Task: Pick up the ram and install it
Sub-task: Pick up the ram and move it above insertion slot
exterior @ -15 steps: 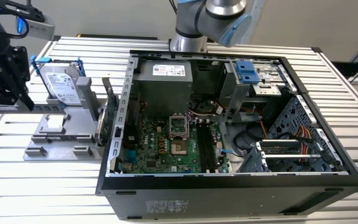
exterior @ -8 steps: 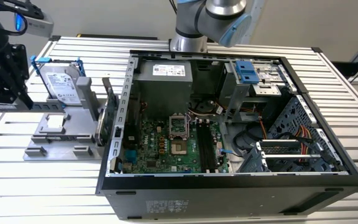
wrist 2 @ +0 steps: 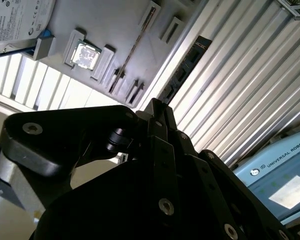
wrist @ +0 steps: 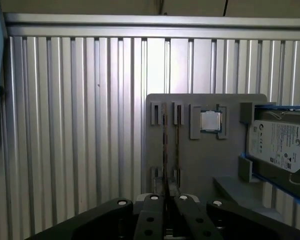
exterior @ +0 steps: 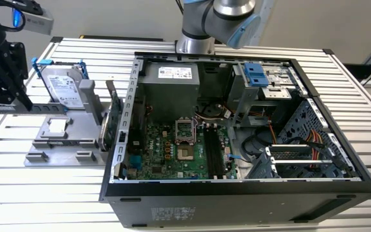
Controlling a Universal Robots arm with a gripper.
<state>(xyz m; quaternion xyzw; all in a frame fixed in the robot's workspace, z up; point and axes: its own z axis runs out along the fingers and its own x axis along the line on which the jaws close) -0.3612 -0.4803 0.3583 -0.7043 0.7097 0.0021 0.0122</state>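
So the table [exterior: 44, 203] has the open computer case [exterior: 237, 203] lying across its middle and over toward the exterior view's right edge. The arm's base [exterior: 195, 43] is planted behind it at the far edge. The holder [exterior: 56, 145] sits just beside the case, toward the edge on the exterior view's left.

On the holder:
- the hard drive [exterior: 66, 87] stands at its far end
- the processor [exterior: 56, 126] lies in a pocket mid-holder
- the expansion card [exterior: 111, 116] stands on edge along the case side

The ram [exterior: 47, 107] hangs level above the holder, pinched in the gripper [exterior: 8, 99]. Inside the case, the motherboard [exterior: 172, 150] lies on the floor, with the power supply [exterior: 172, 79] against the far wall.
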